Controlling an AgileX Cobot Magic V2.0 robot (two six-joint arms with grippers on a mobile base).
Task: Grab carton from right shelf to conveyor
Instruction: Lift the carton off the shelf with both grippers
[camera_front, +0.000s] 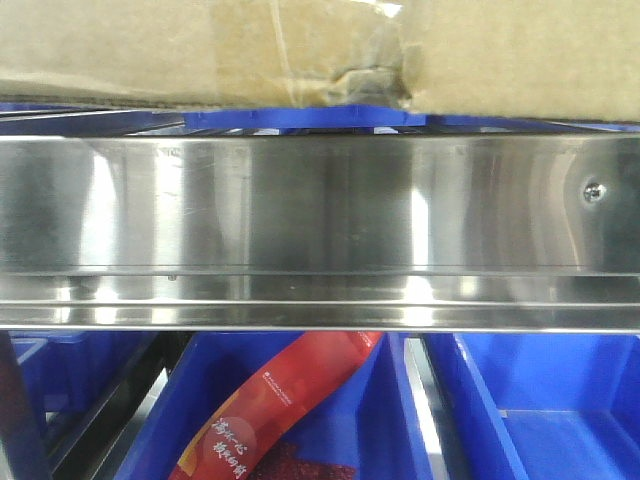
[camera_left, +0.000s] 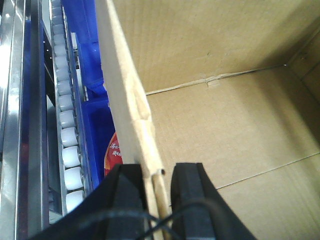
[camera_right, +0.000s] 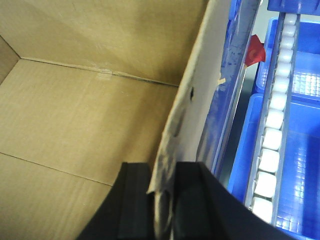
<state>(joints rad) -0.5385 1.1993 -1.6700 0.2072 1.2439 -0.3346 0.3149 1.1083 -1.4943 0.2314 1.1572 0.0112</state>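
Note:
The tan carton (camera_front: 150, 50) fills the top of the front view, its lower edge just above the right shelf's shiny steel front rail (camera_front: 300, 210). In the left wrist view my left gripper (camera_left: 157, 175) straddles the carton's left wall (camera_left: 125, 90), one black finger outside and one inside, pinching the wall and its folded flap. My right gripper (camera_right: 163, 172) is clamped the same way on the right wall (camera_right: 200, 75). Both wrist views look down into the open, empty carton (camera_right: 75, 110). The conveyor is out of view.
A small screw head (camera_front: 594, 190) sits near the rail's right end. Blue plastic bins (camera_front: 560, 400) stand below the rail, one holding a red packet (camera_front: 270, 410). White rollers (camera_left: 67, 120) run beside the carton on the left, and more rollers (camera_right: 272, 135) on the right.

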